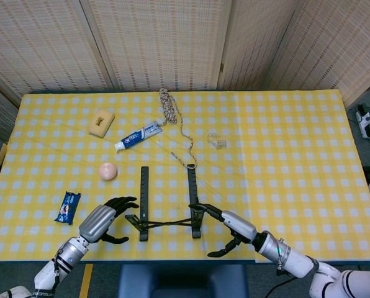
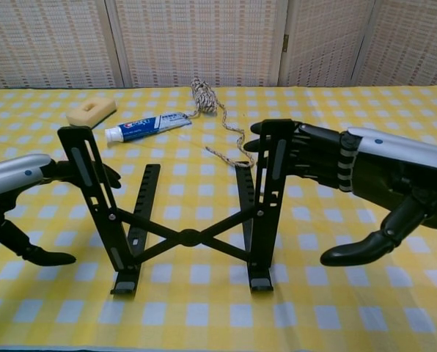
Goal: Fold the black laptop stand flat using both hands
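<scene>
The black laptop stand (image 2: pixel 191 237) stands near the table's front edge, its two raised bars leaning outward and joined by a crossed brace. From above, the stand (image 1: pixel 166 214) looks low and short. My left hand (image 2: pixel 28 183) reaches in from the left, fingers (image 2: pixel 105 174) against the back of the left bar's upper part and thumb hanging apart below. My right hand (image 2: pixel 350 172) comes from the right with its fingers (image 2: pixel 299 150) pressed to the top of the right bar, thumb spread low. Overhead, the left hand (image 1: pixel 104 220) and right hand (image 1: pixel 231 226) flank the stand.
Behind the stand lie a pink ball (image 1: pixel 108 171), a toothpaste tube (image 1: pixel 138 136), a yellow sponge (image 1: pixel 101 121), a braided rope (image 1: pixel 172 118) and a small clear item (image 1: pixel 216 140). A blue packet (image 1: pixel 67 207) sits left of my left hand. The table's front edge is close.
</scene>
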`<state>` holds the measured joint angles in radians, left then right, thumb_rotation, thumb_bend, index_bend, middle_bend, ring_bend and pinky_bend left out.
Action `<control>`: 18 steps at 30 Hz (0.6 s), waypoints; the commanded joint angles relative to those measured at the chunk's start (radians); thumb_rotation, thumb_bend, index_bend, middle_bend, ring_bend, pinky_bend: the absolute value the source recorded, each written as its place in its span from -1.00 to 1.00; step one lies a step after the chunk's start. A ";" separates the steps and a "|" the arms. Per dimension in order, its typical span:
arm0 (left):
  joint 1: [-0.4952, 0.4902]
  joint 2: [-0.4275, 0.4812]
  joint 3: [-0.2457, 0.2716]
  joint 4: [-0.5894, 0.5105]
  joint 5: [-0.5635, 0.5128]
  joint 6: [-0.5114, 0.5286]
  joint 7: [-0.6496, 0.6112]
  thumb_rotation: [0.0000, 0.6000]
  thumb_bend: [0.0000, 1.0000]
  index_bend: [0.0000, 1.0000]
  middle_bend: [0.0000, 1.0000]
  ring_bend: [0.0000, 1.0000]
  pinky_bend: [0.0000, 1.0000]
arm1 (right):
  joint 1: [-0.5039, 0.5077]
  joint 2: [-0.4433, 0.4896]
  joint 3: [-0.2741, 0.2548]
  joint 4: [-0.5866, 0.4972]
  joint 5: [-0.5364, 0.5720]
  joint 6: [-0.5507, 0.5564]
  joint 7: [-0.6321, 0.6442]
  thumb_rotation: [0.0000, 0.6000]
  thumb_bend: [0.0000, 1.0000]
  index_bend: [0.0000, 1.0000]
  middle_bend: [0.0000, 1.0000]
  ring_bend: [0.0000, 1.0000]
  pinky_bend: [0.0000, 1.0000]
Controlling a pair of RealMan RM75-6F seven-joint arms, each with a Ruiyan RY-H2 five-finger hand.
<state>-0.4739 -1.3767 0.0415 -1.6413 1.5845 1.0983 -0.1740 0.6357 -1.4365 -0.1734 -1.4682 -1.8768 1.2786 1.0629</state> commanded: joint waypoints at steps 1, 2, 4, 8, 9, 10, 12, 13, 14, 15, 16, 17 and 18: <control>0.007 -0.035 -0.001 0.010 -0.013 0.005 0.042 1.00 -0.60 -0.43 -0.61 -0.63 -0.56 | 0.000 0.003 -0.008 -0.006 -0.006 0.004 -0.017 1.00 -0.67 -0.86 -0.83 -0.85 -1.00; 0.010 -0.046 -0.003 0.012 -0.016 0.010 0.054 1.00 -0.60 -0.41 -0.59 -0.61 -0.54 | 0.001 0.004 -0.011 -0.009 -0.006 0.004 -0.021 1.00 -0.67 -0.86 -0.83 -0.85 -1.00; 0.015 -0.072 -0.007 0.021 -0.022 0.021 0.078 1.00 -0.59 -0.34 -0.54 -0.57 -0.52 | 0.002 0.007 -0.016 -0.017 -0.005 0.002 -0.029 1.00 -0.67 -0.86 -0.83 -0.85 -1.00; 0.019 -0.110 -0.014 0.034 -0.033 0.029 0.099 1.00 -0.59 -0.26 -0.48 -0.52 -0.50 | 0.000 0.007 -0.027 -0.025 -0.007 0.001 -0.046 1.00 -0.67 -0.86 -0.83 -0.85 -1.00; 0.019 -0.117 -0.016 0.037 -0.035 0.029 0.098 1.00 -0.59 -0.25 -0.47 -0.51 -0.49 | -0.001 0.007 -0.030 -0.026 -0.007 0.001 -0.049 1.00 -0.67 -0.86 -0.83 -0.85 -1.00; 0.019 -0.125 -0.018 0.040 -0.038 0.028 0.096 1.00 -0.59 -0.23 -0.47 -0.51 -0.49 | -0.002 0.007 -0.033 -0.027 -0.008 0.003 -0.054 1.00 -0.67 -0.86 -0.83 -0.85 -1.00; 0.018 -0.136 -0.021 0.044 -0.040 0.029 0.094 1.00 -0.59 -0.21 -0.45 -0.50 -0.48 | -0.004 0.006 -0.038 -0.028 -0.010 0.005 -0.061 1.00 -0.67 -0.86 -0.83 -0.85 -1.00; 0.017 -0.144 -0.024 0.048 -0.041 0.030 0.093 1.00 -0.58 -0.20 -0.44 -0.50 -0.48 | -0.005 0.006 -0.041 -0.030 -0.011 0.006 -0.063 1.00 -0.67 -0.86 -0.83 -0.85 -1.00; 0.017 -0.150 -0.026 0.052 -0.042 0.032 0.093 1.00 -0.58 -0.18 -0.43 -0.49 -0.48 | -0.005 0.006 -0.044 -0.031 -0.011 0.007 -0.064 1.00 -0.67 -0.86 -0.83 -0.85 -1.00; 0.016 -0.156 -0.028 0.056 -0.043 0.033 0.095 1.00 -0.57 -0.17 -0.43 -0.48 -0.48 | -0.006 0.006 -0.046 -0.031 -0.012 0.008 -0.065 1.00 -0.67 -0.86 -0.83 -0.85 -1.00; 0.015 -0.161 -0.030 0.059 -0.044 0.034 0.098 1.00 -0.57 -0.16 -0.41 -0.48 -0.47 | -0.006 0.006 -0.048 -0.032 -0.013 0.009 -0.067 1.00 -0.67 -0.86 -0.83 -0.85 -1.00; 0.015 -0.165 -0.032 0.062 -0.046 0.035 0.099 1.00 -0.57 -0.15 -0.41 -0.47 -0.46 | -0.006 0.006 -0.050 -0.033 -0.013 0.009 -0.067 1.00 -0.67 -0.86 -0.83 -0.85 -1.00; 0.015 -0.169 -0.034 0.065 -0.048 0.036 0.100 1.00 -0.56 -0.14 -0.40 -0.46 -0.45 | -0.007 0.006 -0.052 -0.033 -0.013 0.010 -0.068 1.00 -0.67 -0.86 -0.83 -0.85 -1.00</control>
<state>-0.4586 -1.5441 0.0090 -1.5783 1.5380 1.1331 -0.0754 0.6291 -1.4307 -0.2254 -1.5014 -1.8896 1.2883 0.9953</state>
